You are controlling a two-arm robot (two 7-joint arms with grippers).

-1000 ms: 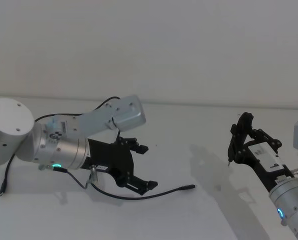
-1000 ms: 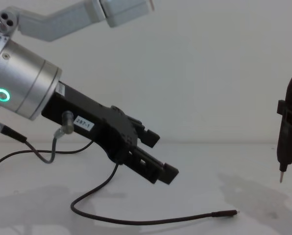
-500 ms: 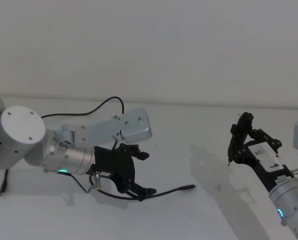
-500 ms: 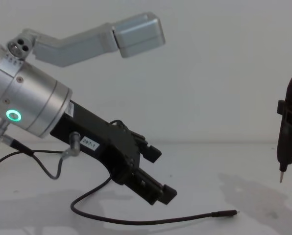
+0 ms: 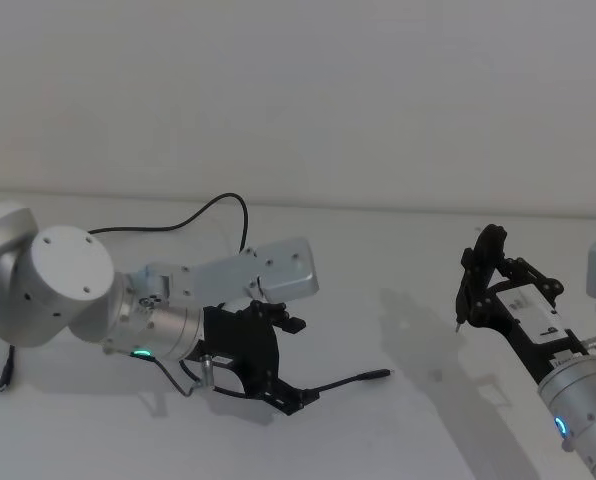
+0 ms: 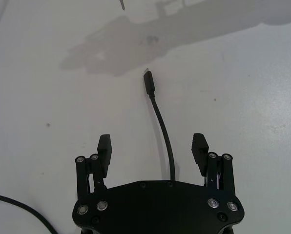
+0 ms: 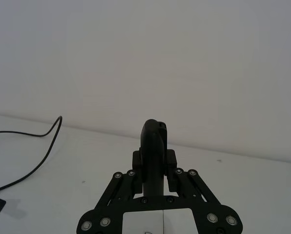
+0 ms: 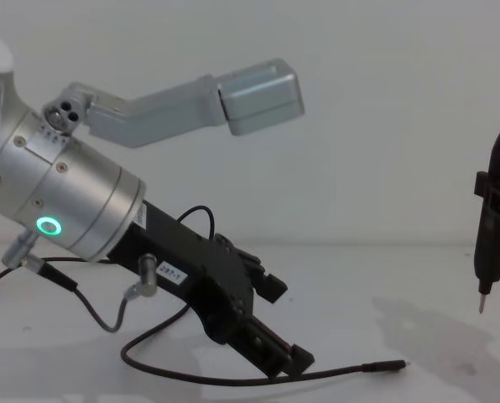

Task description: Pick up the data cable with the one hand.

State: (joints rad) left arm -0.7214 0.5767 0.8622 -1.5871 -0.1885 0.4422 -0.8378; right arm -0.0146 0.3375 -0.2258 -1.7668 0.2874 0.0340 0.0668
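The data cable [image 5: 340, 381] lies on the white table, its slim plug [image 5: 379, 374] pointing right. In the chest view the cable [image 8: 208, 380] runs low along the table to its plug [image 8: 386, 366]. My left gripper [image 5: 296, 364] is open and tilted down over the cord. In the left wrist view the cable [image 6: 162, 129] passes between the spread fingers of the left gripper [image 6: 152, 144], with the plug [image 6: 149, 83] beyond them. The lower finger [image 8: 285, 357] sits just above the cord. My right gripper [image 5: 483, 268] hangs raised at the right, shut on a dark pen-like tool [image 8: 489, 243].
A black cord [image 5: 210, 208] loops over the table behind the left arm, and I cannot tell whether it joins the data cable. A grey wire with a silver barrel connector [image 8: 143, 288] hangs at the left wrist. Bare table [image 5: 418, 330] lies between the arms.
My left gripper has come down and to the right, from above the cable to astride its cord, fingers still open. The right arm and the cable have not moved.
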